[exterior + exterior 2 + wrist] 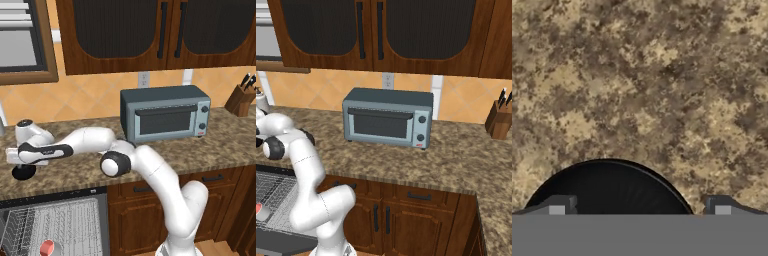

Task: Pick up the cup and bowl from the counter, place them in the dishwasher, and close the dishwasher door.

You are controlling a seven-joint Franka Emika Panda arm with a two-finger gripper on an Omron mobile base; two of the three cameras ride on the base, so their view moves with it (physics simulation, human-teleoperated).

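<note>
Hovering pincer over round black bowl; speckled granite counter.

The bowl — small, round, black — sits upright on the counter, its rim curving across the bottom of the hand view and faint ridges showing inside. From the left base view it is a dark shallow disc near the counter's front edge, well left of centre. The counter is speckled brown-and-tan granite running long over dark wood cabinets. Below that edge the dishwasher stands open, its grey wire rack exposed. The cup — white outside, pinkish-red inside — rests in that rack, lying on its side; in the right base view it shows at the far left.
</note>
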